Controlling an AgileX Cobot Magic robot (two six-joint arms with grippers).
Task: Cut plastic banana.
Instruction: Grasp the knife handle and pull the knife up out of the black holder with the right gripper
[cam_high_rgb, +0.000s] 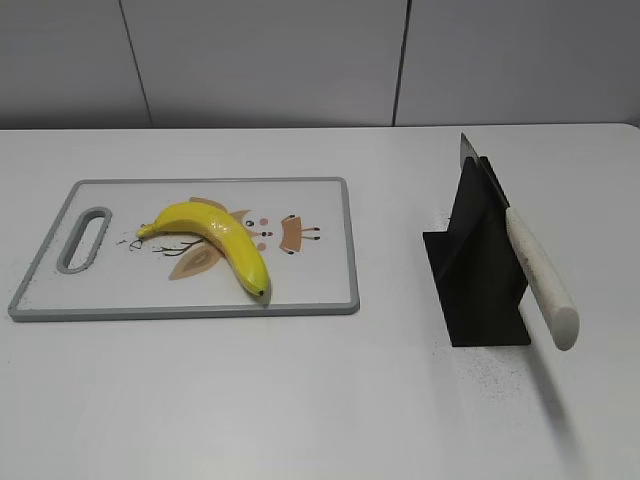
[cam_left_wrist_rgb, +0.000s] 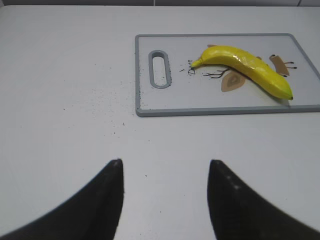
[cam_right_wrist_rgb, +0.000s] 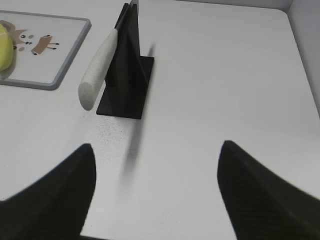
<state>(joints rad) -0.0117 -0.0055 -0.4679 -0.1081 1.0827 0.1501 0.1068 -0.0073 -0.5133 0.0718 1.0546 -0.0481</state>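
Banana on the board, knife in its stand.

The banana (cam_high_rgb: 215, 240) lies on the cutting board (cam_high_rgb: 320, 285); well to the right, the knife (cam_high_rgb: 535, 265) leans in a black stand (cam_high_rgb: 480, 290). Left gripper (cam_left_wrist_rgb: 165, 172) and right gripper (cam_right_wrist_rgb: 157, 157) both hang spread and empty.

No legible text, label, brand or number appears in any view. The cutting board (cam_high_rgb: 330, 290) bears only a printed cartoon drawing (cam_high_rgb: 290, 236) in brown and black, without lettering.
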